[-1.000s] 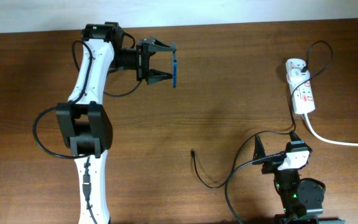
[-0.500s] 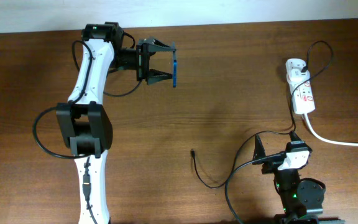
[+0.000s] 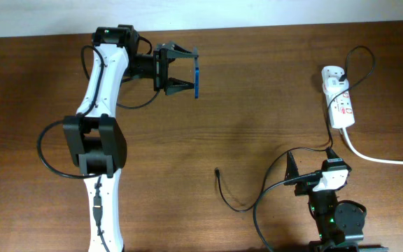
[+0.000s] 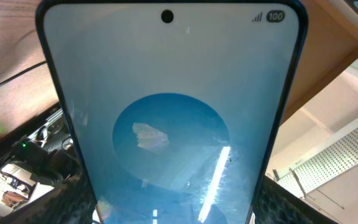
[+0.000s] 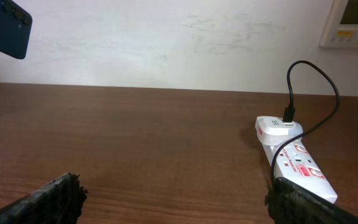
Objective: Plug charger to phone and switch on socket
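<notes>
My left gripper (image 3: pixel 187 71) is shut on the phone (image 3: pixel 196 76), holding it on edge above the table at the upper left. In the left wrist view the phone's light-blue screen (image 4: pixel 166 112) fills the frame between the fingers. The socket (image 3: pixel 339 99), a white power strip with red-marked switches, lies at the right and shows in the right wrist view (image 5: pixel 294 160). The charger, a thin black cable (image 3: pixel 233 199), runs from the socket across the table, and its plug tip (image 3: pixel 217 170) lies free near the centre front. My right gripper (image 5: pixel 173 202) is open and empty at the front right.
A thick white cord (image 3: pixel 376 157) leaves the socket toward the right edge. A white wall (image 5: pixel 166 37) stands behind the table's far edge. The left arm's black cables (image 3: pixel 54 150) loop at the left.
</notes>
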### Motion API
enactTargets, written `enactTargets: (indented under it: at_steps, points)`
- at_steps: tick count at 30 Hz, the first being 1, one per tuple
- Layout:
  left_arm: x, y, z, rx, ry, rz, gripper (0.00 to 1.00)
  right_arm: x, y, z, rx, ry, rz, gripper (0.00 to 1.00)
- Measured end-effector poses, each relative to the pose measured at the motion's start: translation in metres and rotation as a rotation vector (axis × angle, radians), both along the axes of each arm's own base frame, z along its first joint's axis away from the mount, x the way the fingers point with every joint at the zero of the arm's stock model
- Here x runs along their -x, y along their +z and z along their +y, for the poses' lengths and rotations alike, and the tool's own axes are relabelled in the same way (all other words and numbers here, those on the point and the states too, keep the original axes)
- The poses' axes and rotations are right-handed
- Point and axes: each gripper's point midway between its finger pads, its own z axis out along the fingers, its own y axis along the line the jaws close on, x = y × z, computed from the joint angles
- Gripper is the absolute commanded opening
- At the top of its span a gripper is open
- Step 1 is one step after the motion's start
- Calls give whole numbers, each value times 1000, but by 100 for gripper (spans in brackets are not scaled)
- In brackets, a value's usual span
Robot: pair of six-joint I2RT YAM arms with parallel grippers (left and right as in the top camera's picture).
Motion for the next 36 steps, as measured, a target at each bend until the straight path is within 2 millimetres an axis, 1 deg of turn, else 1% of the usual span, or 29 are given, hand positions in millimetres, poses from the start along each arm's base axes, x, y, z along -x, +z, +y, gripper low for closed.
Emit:
enactTargets:
  at_steps: [36]
  points:
    - [0,0,0,0,0,5,70,0,0,0,0,0,0,98]
